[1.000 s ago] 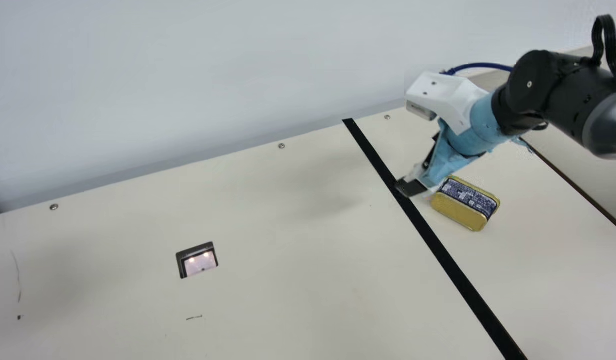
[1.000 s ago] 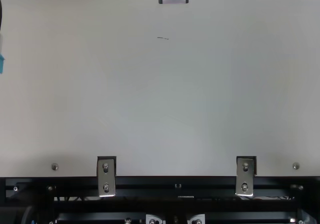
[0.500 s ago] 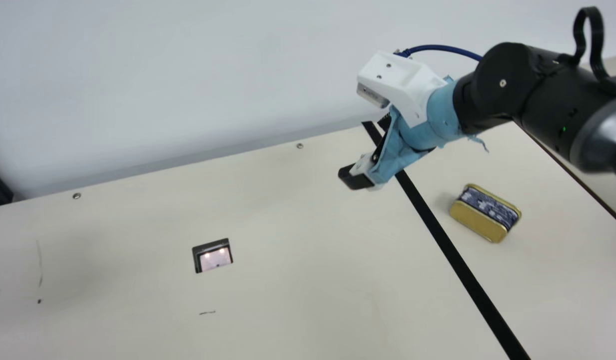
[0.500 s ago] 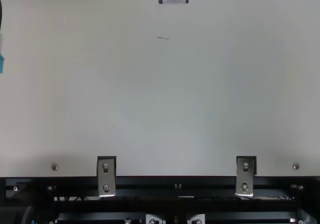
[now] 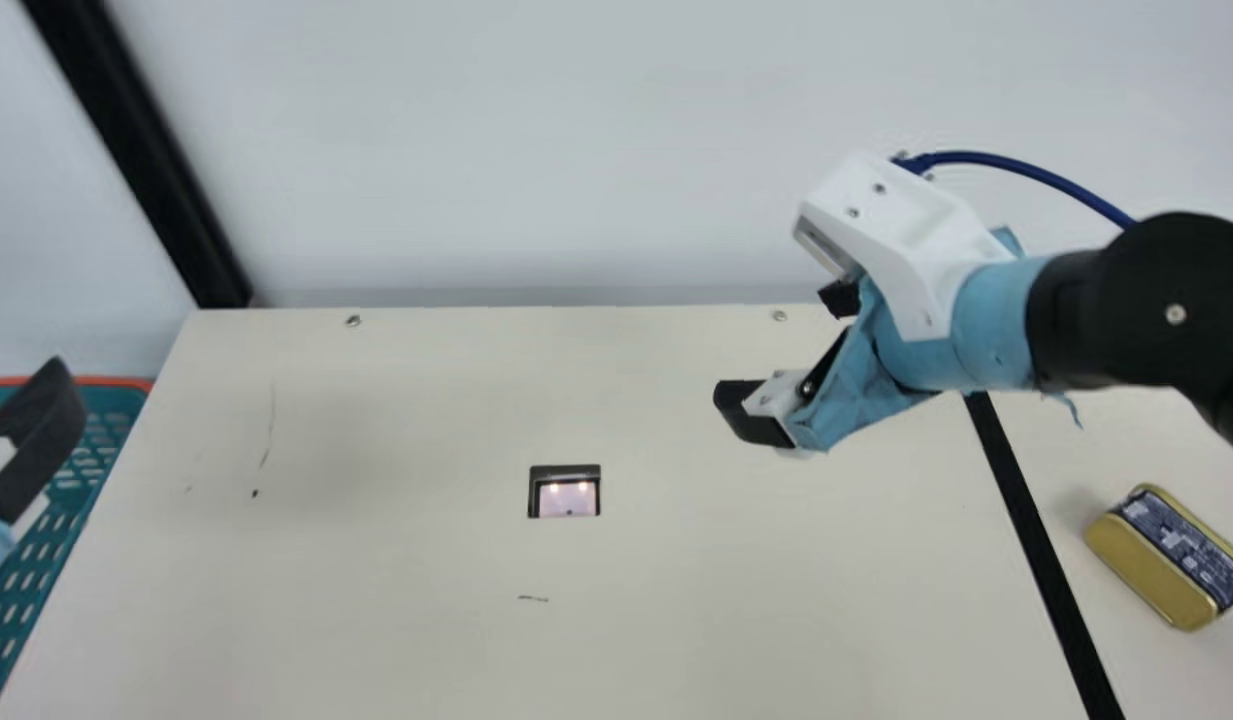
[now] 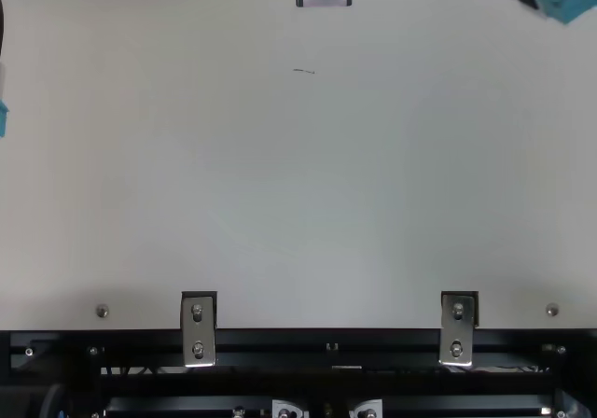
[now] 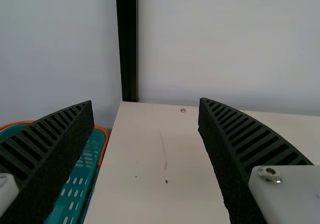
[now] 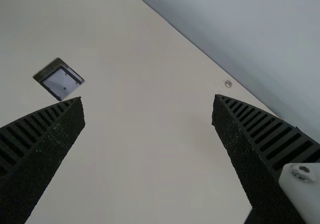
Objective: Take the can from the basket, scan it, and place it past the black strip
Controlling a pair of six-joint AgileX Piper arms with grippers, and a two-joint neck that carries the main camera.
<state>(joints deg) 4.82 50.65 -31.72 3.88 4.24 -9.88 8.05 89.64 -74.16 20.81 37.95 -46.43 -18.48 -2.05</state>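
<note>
Can (image 5: 1168,558) past black strip (image 5: 1037,545), basket (image 5: 116,382) leftward, left end effector (image 5: 48,425) and right end effector (image 5: 788,349) spread, empty

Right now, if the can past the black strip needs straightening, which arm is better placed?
Right, I'd say. The right claw is open, empty and nearer the can, though short of the black strip. The left claw is far across, by the basket.
</note>
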